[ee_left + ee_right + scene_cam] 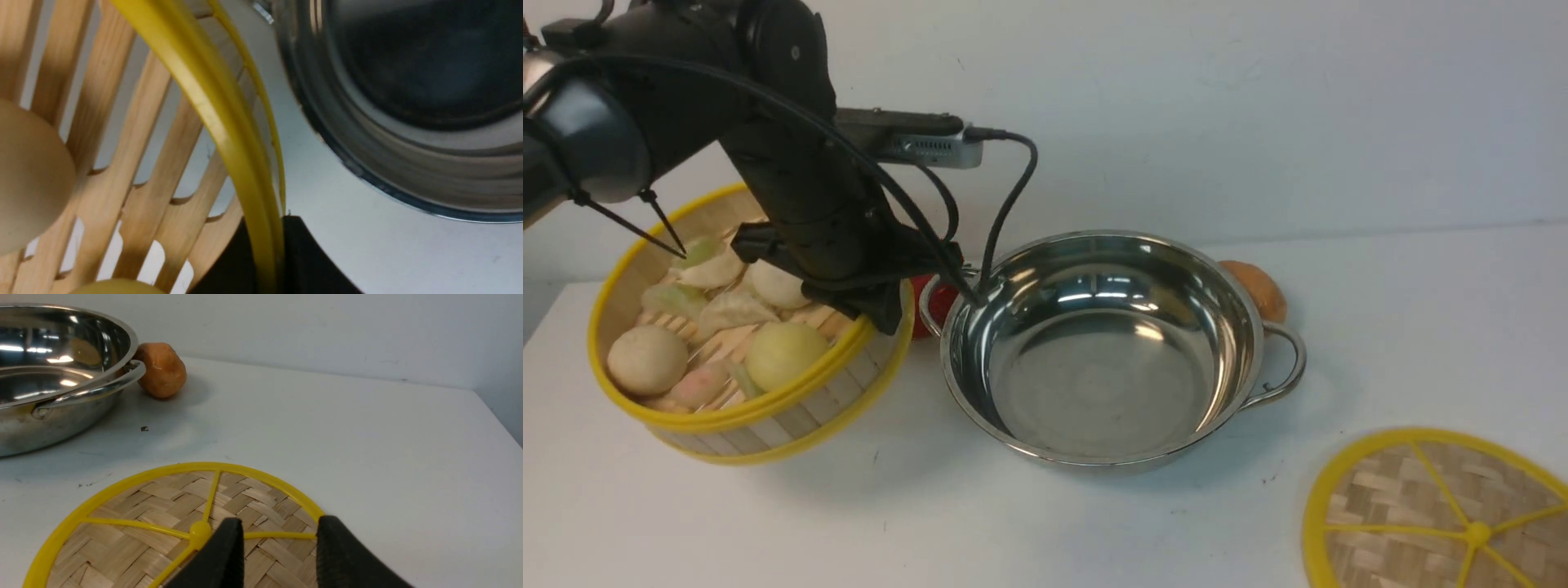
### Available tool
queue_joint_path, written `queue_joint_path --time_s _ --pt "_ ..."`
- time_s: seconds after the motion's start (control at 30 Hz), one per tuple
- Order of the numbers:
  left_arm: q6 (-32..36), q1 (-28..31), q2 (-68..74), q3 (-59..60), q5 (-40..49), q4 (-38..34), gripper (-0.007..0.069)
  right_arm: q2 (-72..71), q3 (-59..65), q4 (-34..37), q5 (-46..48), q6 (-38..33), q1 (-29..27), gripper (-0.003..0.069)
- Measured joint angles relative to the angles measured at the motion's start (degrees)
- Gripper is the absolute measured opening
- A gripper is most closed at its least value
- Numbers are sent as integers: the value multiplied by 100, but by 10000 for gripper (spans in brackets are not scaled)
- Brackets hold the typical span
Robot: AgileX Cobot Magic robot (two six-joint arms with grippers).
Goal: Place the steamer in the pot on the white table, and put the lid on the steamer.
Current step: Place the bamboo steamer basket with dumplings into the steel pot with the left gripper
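Steamer update from my remote seat: it sits just left of the pot, tilted, not inside it yet. The left gripper is clamped tight on the steamer's yellow rim on the side facing the pot. My left wrist view shows that rim pinched between the two black fingers, with the slatted floor and pale table showing through the gaps. I honestly can't tell whether the edge farthest from the pot touches the white table or hangs clear of it. The basket is loaded with buns and dumplings. The pot is upright and empty on the table, with an orange-brown roll tucked right behind its right handle and a red thing peeking out behind its left handle. The lid lies flat on the table, well to the right of the pot and nearer to me. The right gripper hangs over the lid with its jaws apart and nothing between them, both fingers well away from the yellow centre knob.
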State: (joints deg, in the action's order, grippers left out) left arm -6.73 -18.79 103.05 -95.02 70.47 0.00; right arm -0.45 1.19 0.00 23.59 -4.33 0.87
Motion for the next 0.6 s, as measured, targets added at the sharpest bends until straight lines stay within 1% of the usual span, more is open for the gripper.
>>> queue_joint_path --time_s 0.2,0.33,0.6 --pt "29 -262 0 -232 48 -46 31 0 0 0 0 0 0 241" --pt "60 -328 0 -267 90 -108 31 0 0 0 0 0 0 241" --pt "303 -591 5 -266 116 -146 31 0 0 0 0 0 0 241"
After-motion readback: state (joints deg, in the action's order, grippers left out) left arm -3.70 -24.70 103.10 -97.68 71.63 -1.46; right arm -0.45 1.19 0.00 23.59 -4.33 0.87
